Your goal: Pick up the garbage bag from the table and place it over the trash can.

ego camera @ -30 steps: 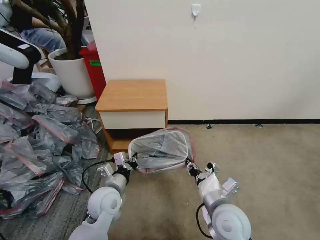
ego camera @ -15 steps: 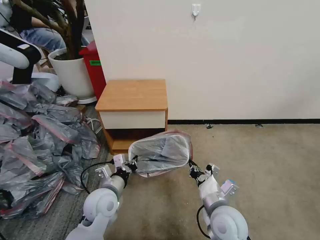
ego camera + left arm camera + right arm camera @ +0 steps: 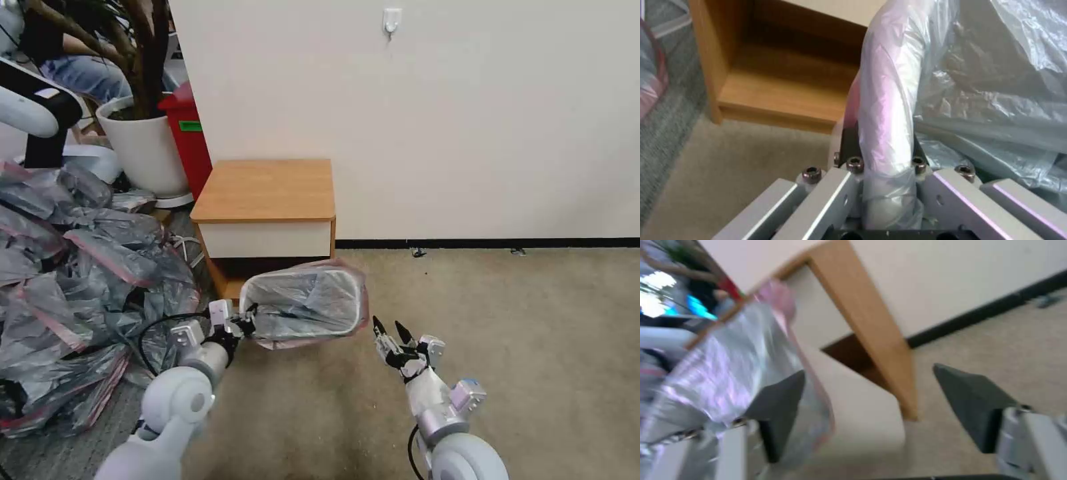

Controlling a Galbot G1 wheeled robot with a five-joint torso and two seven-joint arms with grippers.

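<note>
Plastic of the garbage bag [image 3: 303, 303] is drawn over the trash can [image 3: 360, 313], which stands on the carpet in front of the counter [image 3: 267, 190], at about 6 o'clock from its white drawer front. The bag's pink-red band wraps the rolled rim, and the long axis of the can's mouth runs roughly from 9 to 3 o'clock in the head view. The left end effector [image 3: 245, 323] is at the can's 9 o'clock end, clamped on the bag-covered rim; the left wrist view shows the rim with its film of plastic [image 3: 889, 110] passing between the fingers. The right end effector [image 3: 389, 328] sits just off the opposite end, near the 4 o'clock corner, with its dark fingers spread wide, holding nothing and apart from the bag. So the left arm is the one in contact, and the bag lies toward 10 o'clock from the right end effector. To my eye the fitting looks nearly finished. Around it: a heap of grey bags [image 3: 73, 293] at 9 o'clock, close to the left arm's cable, and a plant pot [image 3: 143, 147] and red bin [image 3: 190, 143] at 11 o'clock behind. Nothing stands between the right end effector and the can.
</note>
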